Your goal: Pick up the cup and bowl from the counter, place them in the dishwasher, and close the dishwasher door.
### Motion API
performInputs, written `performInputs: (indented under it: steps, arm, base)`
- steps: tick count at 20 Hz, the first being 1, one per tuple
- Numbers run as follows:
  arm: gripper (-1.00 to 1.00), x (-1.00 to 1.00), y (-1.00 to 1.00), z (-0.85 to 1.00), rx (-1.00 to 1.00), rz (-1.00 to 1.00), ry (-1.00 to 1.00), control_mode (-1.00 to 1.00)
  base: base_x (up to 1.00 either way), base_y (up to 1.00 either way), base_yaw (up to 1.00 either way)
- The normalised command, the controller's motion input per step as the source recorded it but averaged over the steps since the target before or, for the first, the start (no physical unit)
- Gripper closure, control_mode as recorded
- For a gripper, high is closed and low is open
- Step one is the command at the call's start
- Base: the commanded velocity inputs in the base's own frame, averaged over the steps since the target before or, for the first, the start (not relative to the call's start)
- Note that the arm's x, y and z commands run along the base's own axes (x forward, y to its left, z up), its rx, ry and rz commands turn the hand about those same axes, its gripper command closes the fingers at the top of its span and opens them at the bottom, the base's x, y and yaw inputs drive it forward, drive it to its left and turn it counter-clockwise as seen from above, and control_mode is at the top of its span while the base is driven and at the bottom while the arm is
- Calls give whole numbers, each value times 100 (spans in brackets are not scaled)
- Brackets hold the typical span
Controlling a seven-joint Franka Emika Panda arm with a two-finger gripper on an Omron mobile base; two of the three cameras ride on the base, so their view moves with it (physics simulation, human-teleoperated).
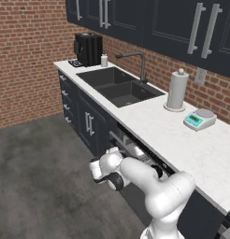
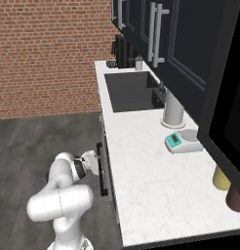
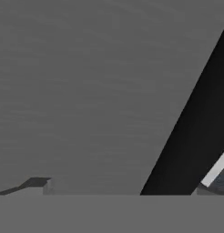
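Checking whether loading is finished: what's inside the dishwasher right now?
Through the gap above the nearly shut dishwasher door, the dishwasher shows a silver wire rack. The rack's contents are hidden by the counter and the arm.

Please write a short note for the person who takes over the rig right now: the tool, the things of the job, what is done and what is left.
Tool: open, holding nothing, low in front of the dishwasher door.
Dishwasher door: not shut; there is a gap at the top, and the wire rack shows under the edge of the counter.
Cup and bowl: I cannot tell from these views whether they are in the rack.
Done: probably the loading, but this is not confirmed.
Left: check the rack if possible, then push the door fully shut.
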Motion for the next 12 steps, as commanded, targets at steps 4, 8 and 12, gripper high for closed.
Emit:
performInputs:
  steps: [4,8,12]
  arm:
    - [-100,62,-100,-19,-6,-13,3,-100]
    - [-100,46,-100,-24,0,-3,4,-100]
    - [-100,41,-99,-25,1,0,3,-100]
  base:
    - [0,0,0]
    - [0,0,0]
    - [0,0,0]
